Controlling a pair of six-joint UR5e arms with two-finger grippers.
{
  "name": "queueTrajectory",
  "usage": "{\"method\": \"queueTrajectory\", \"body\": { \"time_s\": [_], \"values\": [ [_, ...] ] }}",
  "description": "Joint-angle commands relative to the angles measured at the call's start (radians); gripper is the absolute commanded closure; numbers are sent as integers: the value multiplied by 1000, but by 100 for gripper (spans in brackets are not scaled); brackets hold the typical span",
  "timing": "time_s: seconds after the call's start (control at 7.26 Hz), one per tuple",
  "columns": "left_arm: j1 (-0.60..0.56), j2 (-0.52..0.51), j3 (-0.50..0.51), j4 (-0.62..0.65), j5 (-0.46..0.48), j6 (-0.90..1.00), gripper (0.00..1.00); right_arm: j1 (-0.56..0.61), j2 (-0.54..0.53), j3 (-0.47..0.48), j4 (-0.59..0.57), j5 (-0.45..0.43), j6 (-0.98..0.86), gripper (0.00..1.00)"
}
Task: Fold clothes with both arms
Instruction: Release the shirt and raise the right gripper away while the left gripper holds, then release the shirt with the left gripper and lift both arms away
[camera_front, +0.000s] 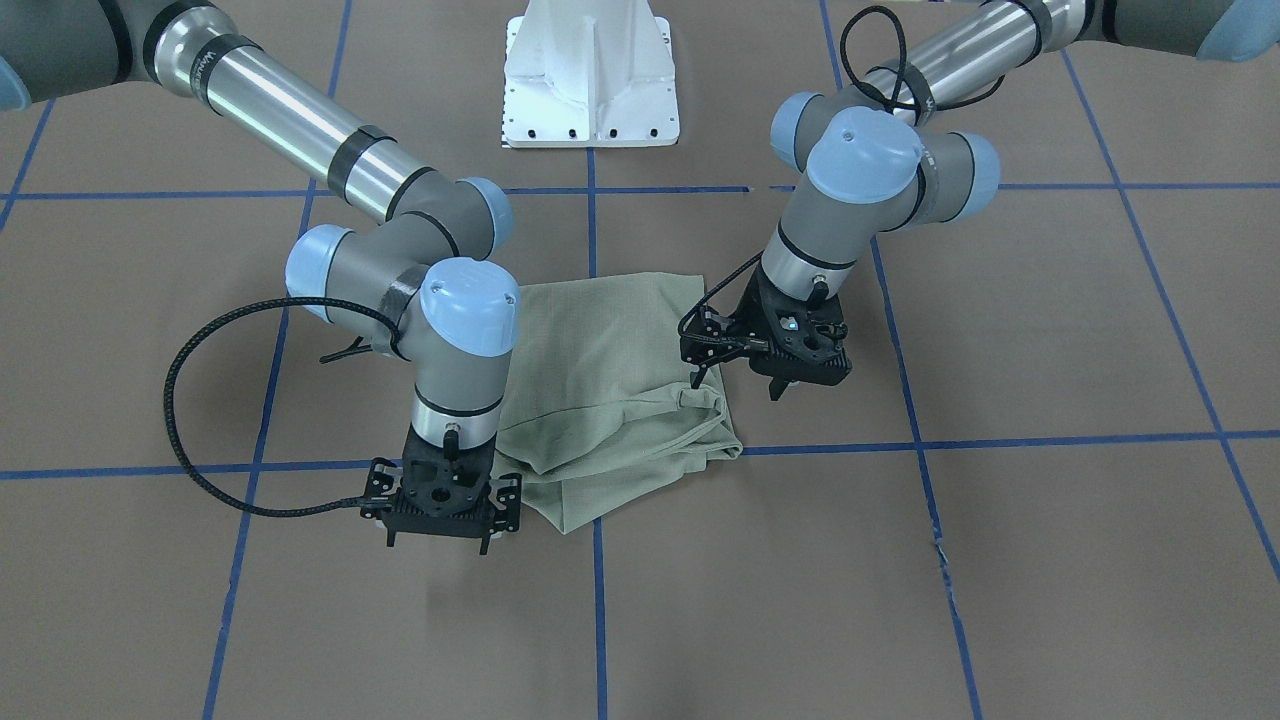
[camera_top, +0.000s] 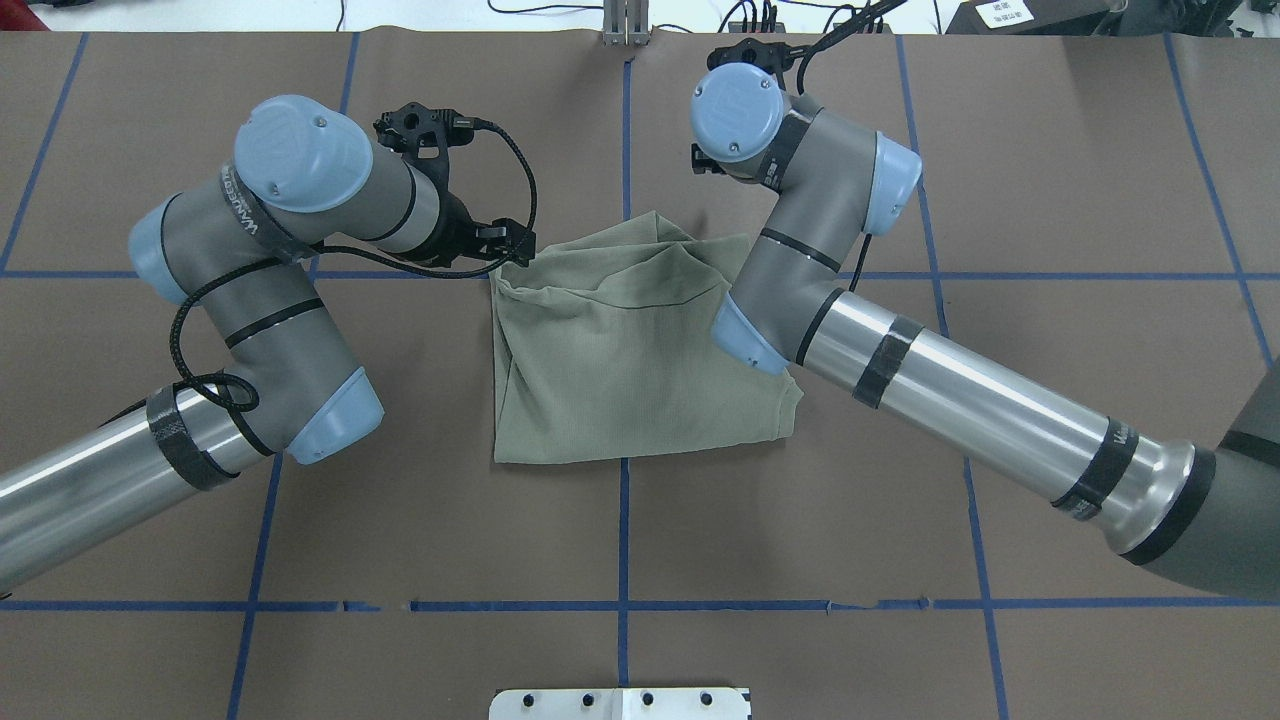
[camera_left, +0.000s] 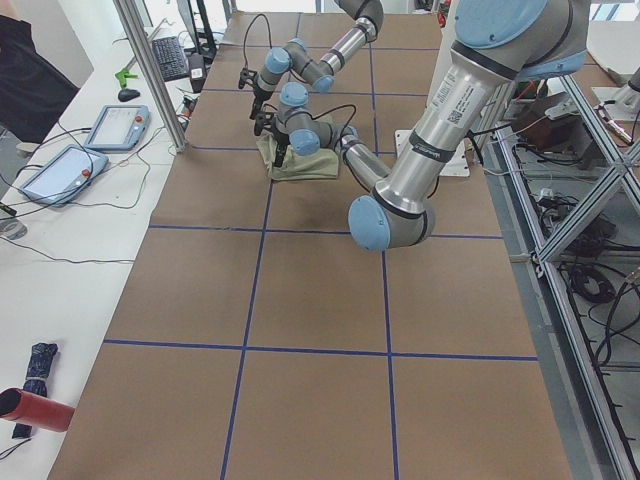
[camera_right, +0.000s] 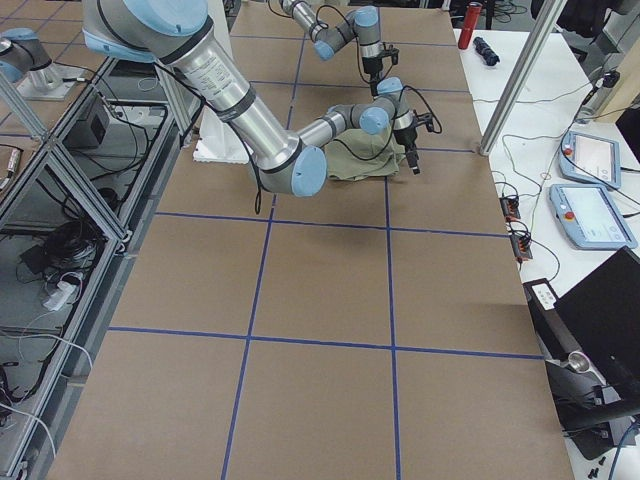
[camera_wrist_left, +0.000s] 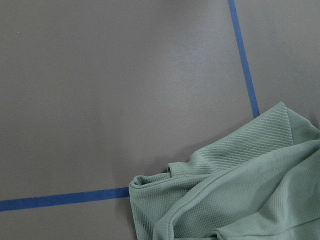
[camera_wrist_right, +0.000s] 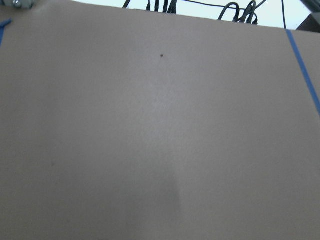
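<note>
The pale sage-green shirt (camera_front: 610, 390) lies folded into a rumpled rectangle on the brown table; it also shows in the overhead view (camera_top: 620, 370) and in the lower right of the left wrist view (camera_wrist_left: 240, 195). My left gripper (camera_front: 805, 383) hovers just off the shirt's edge, at its far corner (camera_top: 505, 245), and looks open and empty. My right gripper (camera_front: 438, 535) stands upright beside the shirt's other far corner, fingers spread, holding nothing. In the overhead view it is hidden under its wrist. The right wrist view shows mostly bare table.
The white pedestal base (camera_front: 590, 75) stands at the robot's side of the table. Blue tape lines (camera_front: 1000, 440) cross the brown paper. Past the table's far edge a white bench holds tablets (camera_left: 115, 125) and a red bottle (camera_left: 35, 408).
</note>
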Motion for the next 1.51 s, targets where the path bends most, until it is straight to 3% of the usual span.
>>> {"method": "queueTrajectory", "body": {
  "time_s": [0.0,0.14,0.28,0.69,1.1,1.38],
  "values": [
    [44,-2,2,12,13,-71,0,81,14,12,17,206,-58,0],
    [97,0,7,18,40,-83,0,113,11,38,12,292,-89,0],
    [151,0,19,18,118,-100,0,115,5,42,14,314,-90,0],
    [148,-5,34,32,124,-100,0,115,-7,45,18,313,-90,0],
    [107,-41,143,47,130,-107,0,114,-23,65,18,311,-92,0],
    [37,-136,301,33,128,-91,0,115,-29,65,20,311,-92,0]
  ]
}}
